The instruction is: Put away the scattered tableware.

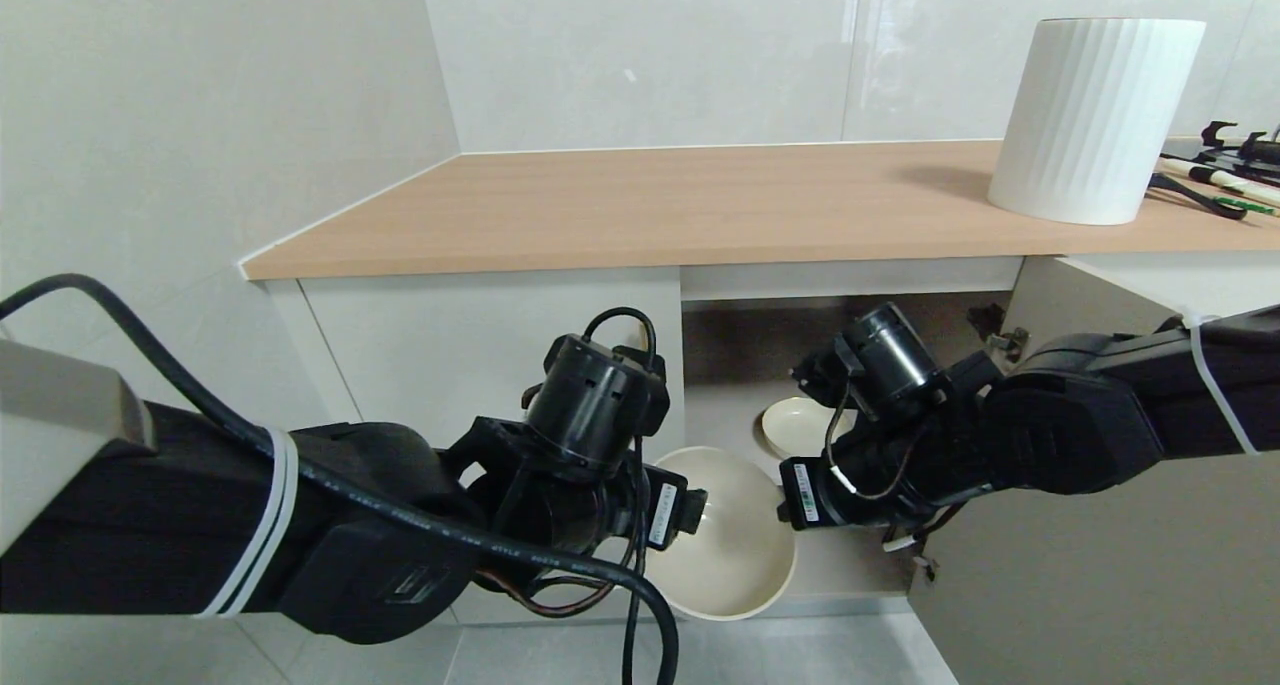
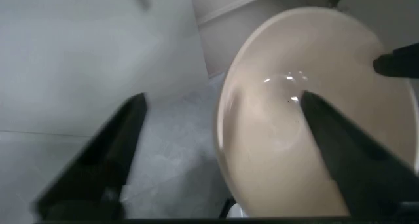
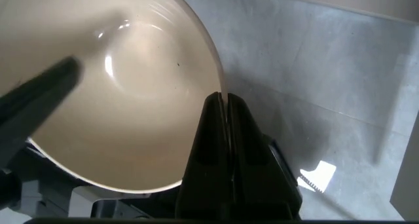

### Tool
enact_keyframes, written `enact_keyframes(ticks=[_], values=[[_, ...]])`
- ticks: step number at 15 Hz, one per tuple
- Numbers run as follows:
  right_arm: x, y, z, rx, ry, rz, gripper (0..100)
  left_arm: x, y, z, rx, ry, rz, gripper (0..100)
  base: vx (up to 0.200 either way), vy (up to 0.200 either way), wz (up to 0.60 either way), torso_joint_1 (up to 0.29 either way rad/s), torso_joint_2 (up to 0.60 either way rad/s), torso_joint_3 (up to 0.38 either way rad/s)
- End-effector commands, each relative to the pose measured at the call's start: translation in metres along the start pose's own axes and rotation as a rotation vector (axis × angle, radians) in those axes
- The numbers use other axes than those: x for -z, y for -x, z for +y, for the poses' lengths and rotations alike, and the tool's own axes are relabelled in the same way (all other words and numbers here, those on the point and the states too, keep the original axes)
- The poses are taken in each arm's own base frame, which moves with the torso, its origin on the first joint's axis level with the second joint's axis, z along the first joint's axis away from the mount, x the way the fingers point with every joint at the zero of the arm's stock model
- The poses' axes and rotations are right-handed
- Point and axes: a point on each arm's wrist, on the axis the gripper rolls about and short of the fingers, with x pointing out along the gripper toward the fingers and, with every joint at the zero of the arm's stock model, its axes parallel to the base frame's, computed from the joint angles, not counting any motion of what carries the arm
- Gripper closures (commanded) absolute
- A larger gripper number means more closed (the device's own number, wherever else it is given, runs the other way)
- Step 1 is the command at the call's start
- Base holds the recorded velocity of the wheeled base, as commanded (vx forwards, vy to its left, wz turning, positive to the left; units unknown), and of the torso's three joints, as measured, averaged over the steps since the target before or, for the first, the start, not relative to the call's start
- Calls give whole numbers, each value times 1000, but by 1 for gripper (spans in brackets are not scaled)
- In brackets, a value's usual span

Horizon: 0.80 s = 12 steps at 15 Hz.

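Cream bowl point(image 1: 735, 555) before the open cabinet point(image 1: 760, 340), its left edge hidden by the left gripper point(image 2: 222, 103), whose jaws stand apart astride the rim. The right gripper point(image 3: 226, 112) is clamped on the rim. A small dish point(image 1: 795, 425) inside is partly occluded.

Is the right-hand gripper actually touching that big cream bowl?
Touching. The right wrist view shows the right gripper pinched shut on the rim of the bowl.
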Motion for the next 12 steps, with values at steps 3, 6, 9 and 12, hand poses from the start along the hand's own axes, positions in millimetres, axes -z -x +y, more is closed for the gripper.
enact_keyframes(ticks=[3,6,9,12], values=[[-15,-14,-32,59,-74,-10,100,-8,14,6,-16,22,-41,0,0,0,0,0,0,0],[-30,-49,-68,135,-173,-25,100,-7,13,6,-17,21,-37,0,0,0,0,0,0,0],[-32,-55,-78,143,-196,-126,100,-7,12,6,-17,21,-37,0,0,0,0,0,0,0],[-33,-77,-92,207,-198,-309,100,-7,12,6,-6,42,-35,0,0,0,0,0,0,0]])
